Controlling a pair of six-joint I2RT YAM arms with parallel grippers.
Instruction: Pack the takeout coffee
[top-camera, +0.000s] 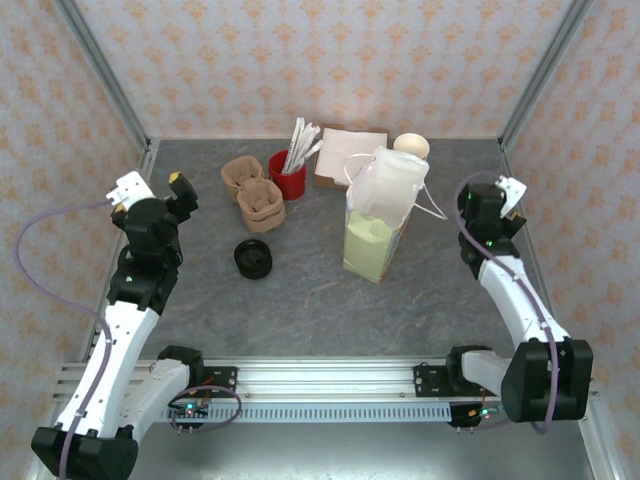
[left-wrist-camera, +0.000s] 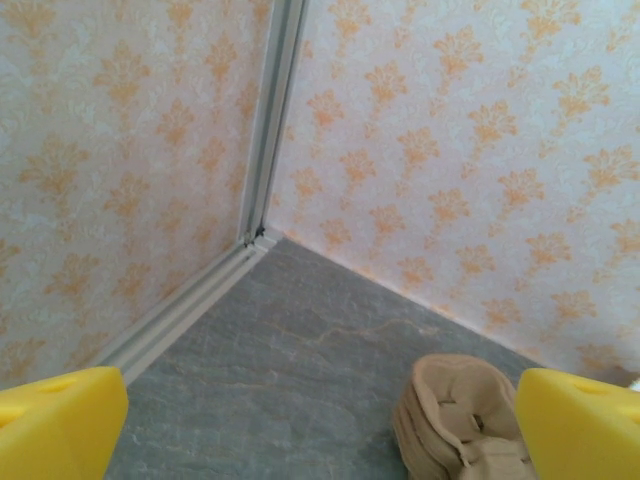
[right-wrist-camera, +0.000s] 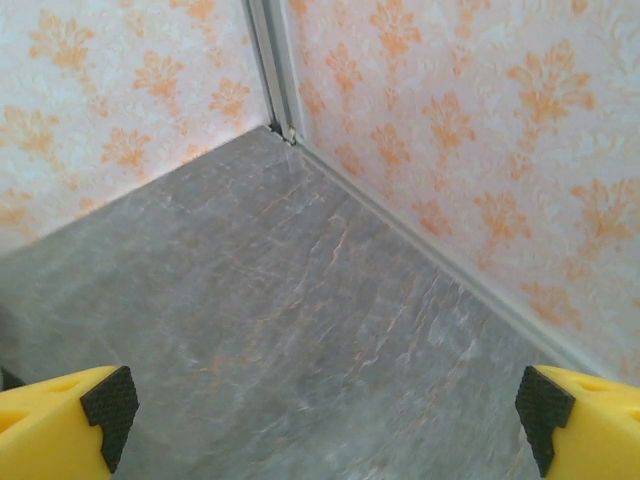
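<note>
No readable text — no labels, brands, numbers or signs on anything.

Pulp cup carriers (left-wrist-camera: 455, 420) run off the bottom edge, partly behind fingers (left-wrist-camera: 580, 425).

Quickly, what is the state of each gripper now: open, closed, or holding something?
Left gripper: open, holding nothing.
Right gripper: open, holding nothing.

tan pulp cup carriers (top-camera: 260, 208) sit toward the back of the grey table (top-camera: 300, 310). just beside them, a red cup (top-camera: 287, 180) holds white sticks (top-camera: 299, 142). next, a box of white napkins (top-camera: 348, 152).
</note>
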